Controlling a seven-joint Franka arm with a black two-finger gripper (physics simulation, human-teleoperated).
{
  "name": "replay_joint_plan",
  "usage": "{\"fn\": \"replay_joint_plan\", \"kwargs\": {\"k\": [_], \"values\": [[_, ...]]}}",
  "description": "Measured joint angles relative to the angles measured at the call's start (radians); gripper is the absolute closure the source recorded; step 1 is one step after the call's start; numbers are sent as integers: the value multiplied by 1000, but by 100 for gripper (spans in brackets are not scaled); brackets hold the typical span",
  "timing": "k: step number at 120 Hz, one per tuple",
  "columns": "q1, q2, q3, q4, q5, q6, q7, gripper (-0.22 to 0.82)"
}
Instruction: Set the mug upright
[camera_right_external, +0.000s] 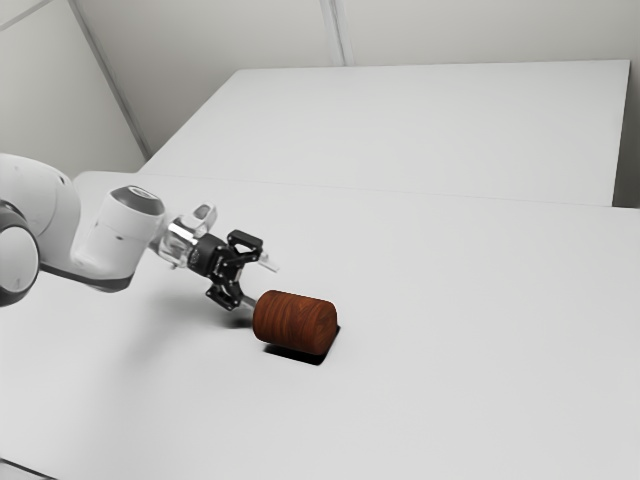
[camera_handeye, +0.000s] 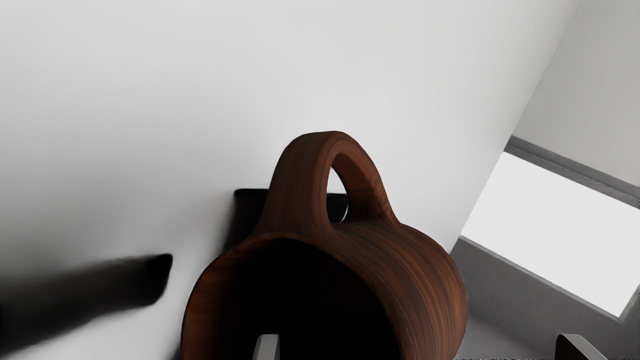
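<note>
Wooden mug is lying on its side on the worktop, mouth facing the end effector, wide open at the exterior view's left. Probably stiff, lightish, rolls easily; I'd pinch its rim.

Mug: reddish-brown, darker wood-grain streaks throughout. Handle: brown, fine-grained. Interior: black. Tabletop: plain pale grey. Arm: white, dark grey bands. Gripper: black, grey at the fingertips.
</note>
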Motion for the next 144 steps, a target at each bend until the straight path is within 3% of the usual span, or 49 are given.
{"fn": "replay_joint_plan", "kwargs": {"k": [50, 61, 79, 91, 119, 144], "values": [[-30, 19, -3, 7, -45, 7, -1, 0], [-35, 19, -3, 7, -47, 9, -1, 14], [-38, 18, -3, 13, -34, 12, -18, 48], [-38, 18, -3, 17, -27, 13, -29, 62], [-49, 13, -18, 47, -20, 16, -59, 74], [-76, -2, -33, 53, 0, 39, -95, 78]]}}
